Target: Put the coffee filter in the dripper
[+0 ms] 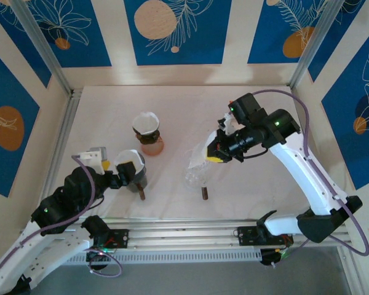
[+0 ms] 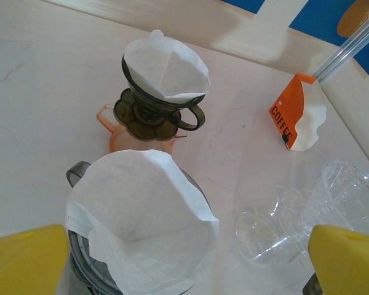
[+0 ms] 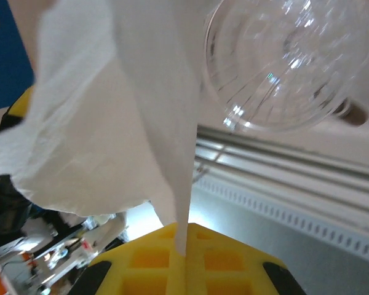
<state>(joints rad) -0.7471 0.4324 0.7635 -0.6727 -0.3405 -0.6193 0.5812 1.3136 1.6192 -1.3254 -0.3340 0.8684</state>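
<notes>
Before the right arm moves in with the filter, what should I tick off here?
1. Right gripper shut on the coffee filter: ok.
2. Clear dripper empty: ok.
3. Clear dripper standing upright: ok.
4. Coffee filter lined up with the clear dripper's mouth: not ok, it hangs off to one side.
5. Left gripper clear of the path: ok, open by the dark dripper.

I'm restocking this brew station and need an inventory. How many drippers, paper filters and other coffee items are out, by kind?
Dark drippers: 2
Clear dripper: 1
Paper filters: 3
Orange server: 1
Filter pack: 1
Wooden-handled servers: 2
Total: 10
</notes>
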